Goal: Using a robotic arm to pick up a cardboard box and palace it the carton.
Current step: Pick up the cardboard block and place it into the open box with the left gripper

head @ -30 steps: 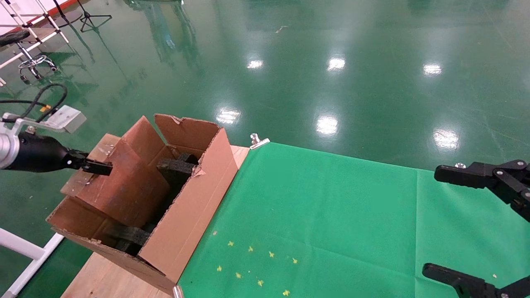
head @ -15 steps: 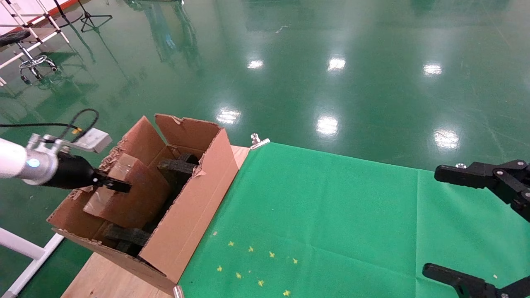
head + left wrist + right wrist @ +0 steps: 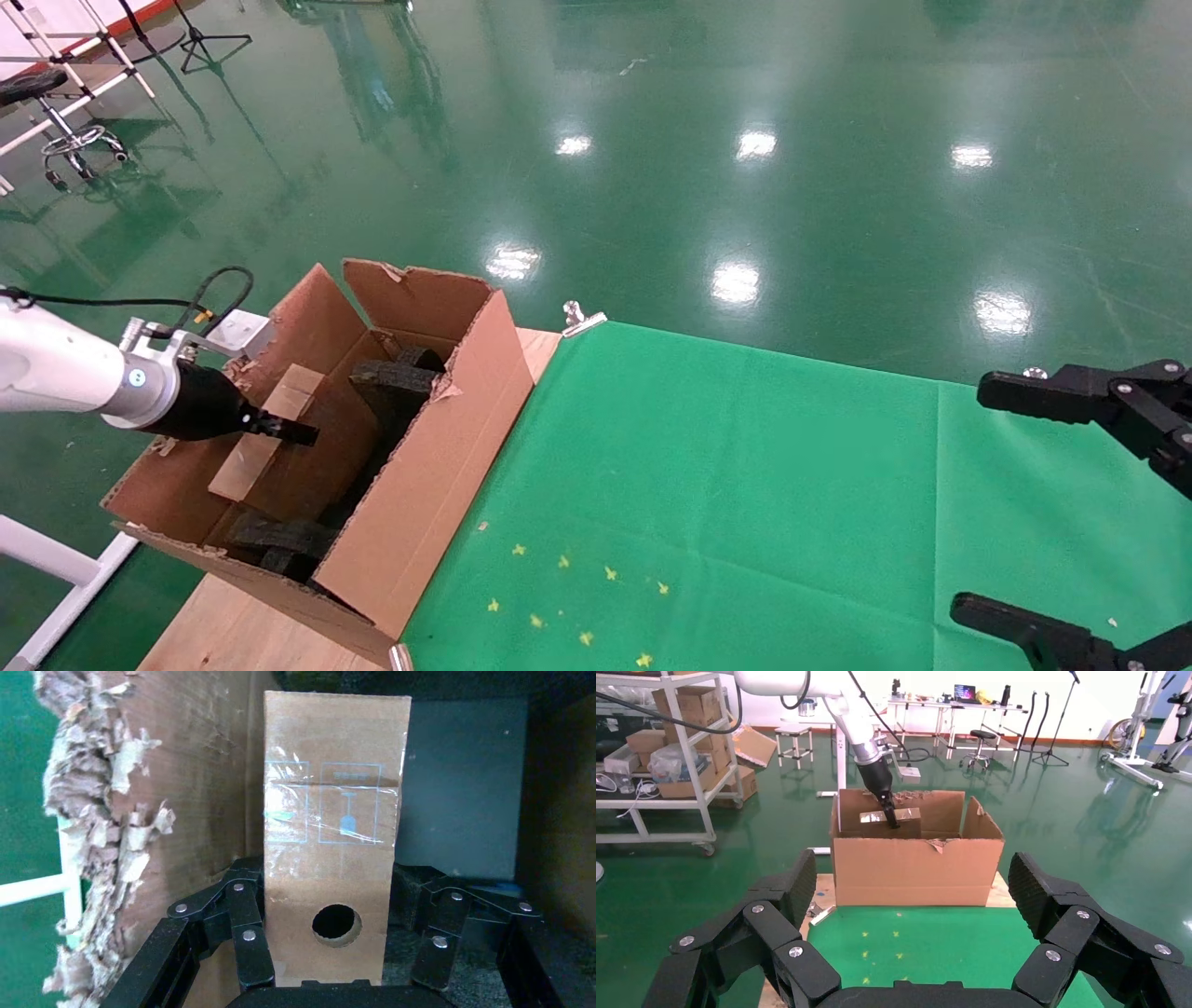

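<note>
Left hand clamped on cardboard box, low inside carton. Risk: snagging foam blocks, tilting on release. Right hand parked, agape.

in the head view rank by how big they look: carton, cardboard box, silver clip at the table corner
1. carton, largest by far
2. cardboard box, partly hidden inside the carton, held by the left gripper
3. silver clip, smallest
</note>
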